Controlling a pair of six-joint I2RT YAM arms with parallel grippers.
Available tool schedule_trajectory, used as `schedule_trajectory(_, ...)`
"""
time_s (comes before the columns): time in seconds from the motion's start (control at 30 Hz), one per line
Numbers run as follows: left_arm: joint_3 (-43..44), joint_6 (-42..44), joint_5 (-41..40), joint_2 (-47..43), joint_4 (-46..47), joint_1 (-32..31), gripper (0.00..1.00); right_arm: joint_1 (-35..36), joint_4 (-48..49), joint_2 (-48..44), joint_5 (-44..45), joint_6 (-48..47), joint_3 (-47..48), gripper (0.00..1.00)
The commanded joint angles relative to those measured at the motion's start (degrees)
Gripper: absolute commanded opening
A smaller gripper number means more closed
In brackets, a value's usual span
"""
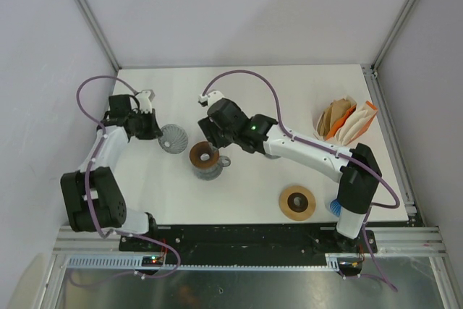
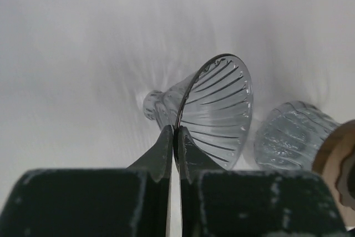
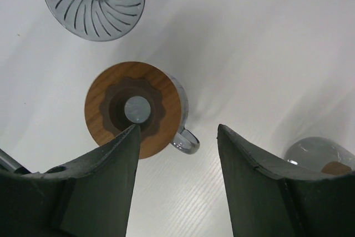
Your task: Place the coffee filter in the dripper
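The left gripper (image 2: 174, 137) pinches the thin rim of the clear, ribbed, cone-shaped dripper (image 2: 219, 109), the right gripper (image 3: 176, 137) spreads wide above a wood-collared glass mug (image 3: 163, 101), and only the overhead view shows the fanned paper coffee filters (image 1: 343, 121), well right of both on the counter (image 1: 289, 85).

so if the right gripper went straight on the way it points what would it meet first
Likely the wood-collared glass server; its handle sits right ahead of the open right gripper, though depth is unclear.
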Motion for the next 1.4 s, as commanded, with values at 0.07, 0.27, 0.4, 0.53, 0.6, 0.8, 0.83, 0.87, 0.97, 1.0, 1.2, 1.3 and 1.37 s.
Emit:
schedule_trajectory(0.07,2.69,-5.78,2.76,-11.05,-1.96,-0.09,0.0,-0.29,9.11,-0.8,-1.61,2.65,1.74,0.62)
schedule_trajectory(0.27,4.11,-7.01,2.55,-15.15,-2.8,-0.51,0.0,-1.9,15.38,3.97,-4.17,4.38,5.73,0.61)
schedule_trajectory(0.4,5.14,-9.38,5.57,-16.93,-4.22,-0.75,0.0,-2.56,17.01,7.71,-6.32,5.55,9.22,0.62)
schedule_trajectory(0.53,8.04,-10.67,7.94,-18.39,-6.33,-1.27,0.0,-2.83,19.21,9.64,-7.76,6.94,11.06,0.61)
schedule_trajectory(0.6,9.03,-11.36,9.77,-18.8,-7.48,-1.31,0.0,-3.21,18.81,10.73,-8.0,7.65,11.98,0.6)
schedule_trajectory(0.8,10.2,-13.92,13.89,-20.18,-8.62,-1.39,0.0,-4.13,18.81,11.66,-11.88,9.81,11.13,0.48)
schedule_trajectory(0.83,10.31,-14.34,14.72,-20.2,-8.68,-1.4,0.0,-4.07,18.96,11.64,-12.07,9.88,10.95,0.45)
schedule_trajectory(0.87,10.41,-14.9,15.61,-20.17,-8.8,-1.36,0.0,-4.04,19.04,11.5,-13.36,9.82,10.81,0.42)
schedule_trajectory(0.97,10.38,-16.39,17.67,-19.81,-8.98,-1.33,0.0,-3.85,19.07,10.41,-14.17,9.37,10.07,0.24)
schedule_trajectory(1.0,10.27,-16.85,18.1,-19.76,-9.08,-1.37,0.0,-3.8,18.92,9.61,-13.57,9.21,9.58,0.19)
schedule_trajectory(1.2,8.2,-18.53,17.69,-20.32,-9.65,-3.75,0.0,-4.77,8.28,6.18,-12.97,8.94,11.39,0.0)
schedule_trajectory(1.3,6.6,-18.03,16.1,-20.69,-10.88,-6.88,0.01,-5.44,-2.38,7.2,-17.0,8.05,16.12,0.0)
schedule_trajectory(1.37,5.92,-17.51,15.11,-20.45,-11.63,-8.4,0.02,-5.36,-7.0,7.33,-18.02,7.51,17.42,0.0)
